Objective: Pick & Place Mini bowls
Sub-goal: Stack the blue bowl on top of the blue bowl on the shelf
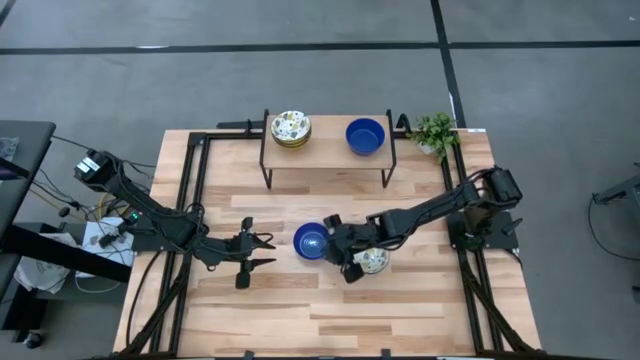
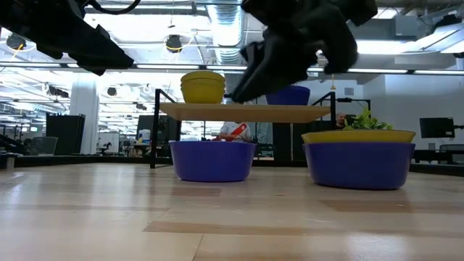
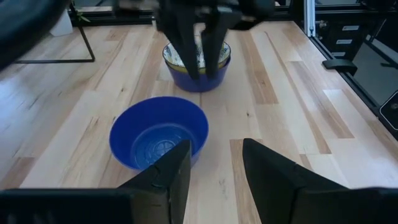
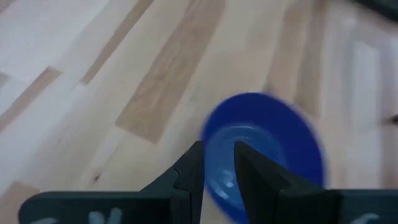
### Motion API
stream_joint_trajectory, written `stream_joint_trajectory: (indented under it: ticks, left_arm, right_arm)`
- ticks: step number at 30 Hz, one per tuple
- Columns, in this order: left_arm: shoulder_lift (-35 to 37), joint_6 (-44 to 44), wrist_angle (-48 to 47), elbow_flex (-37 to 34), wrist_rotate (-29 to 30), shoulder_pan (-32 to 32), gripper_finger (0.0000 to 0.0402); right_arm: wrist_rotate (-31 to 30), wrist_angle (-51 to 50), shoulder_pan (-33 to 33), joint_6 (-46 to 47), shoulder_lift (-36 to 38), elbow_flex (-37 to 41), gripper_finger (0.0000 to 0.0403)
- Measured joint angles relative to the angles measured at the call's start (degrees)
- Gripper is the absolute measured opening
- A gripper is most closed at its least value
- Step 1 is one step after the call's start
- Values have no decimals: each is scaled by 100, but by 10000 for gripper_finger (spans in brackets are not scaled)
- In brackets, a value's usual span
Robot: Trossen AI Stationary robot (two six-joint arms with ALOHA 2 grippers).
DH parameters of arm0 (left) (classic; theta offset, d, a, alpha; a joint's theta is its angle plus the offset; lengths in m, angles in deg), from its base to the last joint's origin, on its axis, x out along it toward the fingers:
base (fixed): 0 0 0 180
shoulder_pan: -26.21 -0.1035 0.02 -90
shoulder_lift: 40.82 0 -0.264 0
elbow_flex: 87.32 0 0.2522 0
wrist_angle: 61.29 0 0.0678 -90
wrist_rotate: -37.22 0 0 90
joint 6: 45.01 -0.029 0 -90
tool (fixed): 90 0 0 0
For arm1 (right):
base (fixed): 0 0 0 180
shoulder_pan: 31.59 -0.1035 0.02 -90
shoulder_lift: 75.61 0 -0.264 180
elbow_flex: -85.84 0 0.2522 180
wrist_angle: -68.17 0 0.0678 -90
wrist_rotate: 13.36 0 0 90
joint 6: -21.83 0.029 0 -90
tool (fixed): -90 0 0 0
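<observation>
patterned bowls and a blue bowl shelved (image 1: 291, 128), blue bowl (image 1: 310, 240) and patterned bowl (image 1: 372, 261) left on table; left gripper (image 1: 258, 252) spread empty, right gripper (image 1: 338, 250) narrowly parted, gripping nothing.

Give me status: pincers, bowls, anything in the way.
Left pincer open, empty, beside blue bowl. Right pincer above the table between that and patterned bowl, holding nothing. Nothing in the way.

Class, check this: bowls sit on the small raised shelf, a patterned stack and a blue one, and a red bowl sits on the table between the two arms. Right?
Not quite. The bowl on the table is blue, not red, as the high view shows. The patterned bowls and blue bowl do sit on the shelf.
</observation>
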State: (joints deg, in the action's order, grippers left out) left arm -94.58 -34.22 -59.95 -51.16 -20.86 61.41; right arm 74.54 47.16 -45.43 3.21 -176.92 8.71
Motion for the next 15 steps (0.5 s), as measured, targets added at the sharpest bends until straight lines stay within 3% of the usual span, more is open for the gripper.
stream_joint_trajectory:
  ticks: [15]
  left_arm:
    - [-4, 0, 27, 0, 0, 0, 145]
  right_arm:
    - [40, 128, 0, -289, -388, -34, 79]
